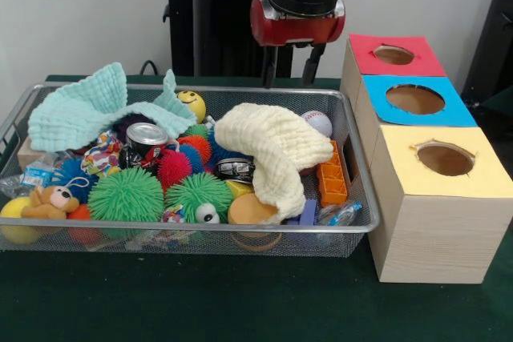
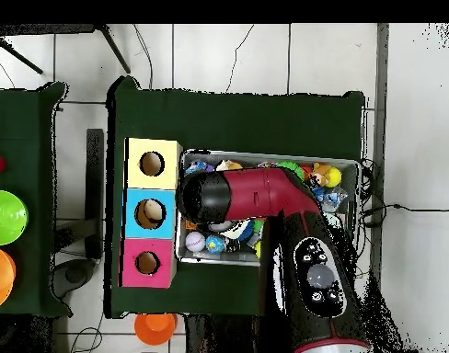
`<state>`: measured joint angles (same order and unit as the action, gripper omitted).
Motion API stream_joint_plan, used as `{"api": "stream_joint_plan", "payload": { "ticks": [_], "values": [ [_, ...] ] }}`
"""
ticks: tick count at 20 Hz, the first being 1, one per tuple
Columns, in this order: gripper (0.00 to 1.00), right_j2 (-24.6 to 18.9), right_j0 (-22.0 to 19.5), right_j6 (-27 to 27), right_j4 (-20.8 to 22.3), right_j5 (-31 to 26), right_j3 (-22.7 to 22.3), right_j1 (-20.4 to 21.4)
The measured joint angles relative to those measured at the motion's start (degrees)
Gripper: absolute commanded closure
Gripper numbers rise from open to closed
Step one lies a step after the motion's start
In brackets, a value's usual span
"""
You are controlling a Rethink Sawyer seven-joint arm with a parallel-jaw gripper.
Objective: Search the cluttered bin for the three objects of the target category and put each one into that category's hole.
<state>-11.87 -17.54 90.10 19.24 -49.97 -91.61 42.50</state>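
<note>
The silver wire-mesh bin stands on the green table, full of toys; it also shows in the overhead view, partly under the arm. One white fabric bundle with coloured patches lies at the left, next to a drinks can. A second small patterned piece sits by the front wall; I cannot tell what it is. The yellow-surround hole tops the nearest wooden box. My gripper hangs open and empty above the bin's far side.
A mint cloth and a pale yellow cloth cover part of the heap. Spiky balls, a baseball, an orange block and a teddy lie around. Blue-surround and red-surround holes stand behind the yellow.
</note>
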Motion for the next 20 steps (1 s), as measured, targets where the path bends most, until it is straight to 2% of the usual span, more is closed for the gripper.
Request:
{"api": "stream_joint_plan", "payload": {
  "ticks": [9, 20],
  "values": [
    [0.00, -1.5, -3.8, 0.0, 1.7, 0.0, 2.3, 1.1],
    [0.00, -3.3, -8.0, 0.0, 4.2, 2.7, 5.0, -1.3]
  ]
}}
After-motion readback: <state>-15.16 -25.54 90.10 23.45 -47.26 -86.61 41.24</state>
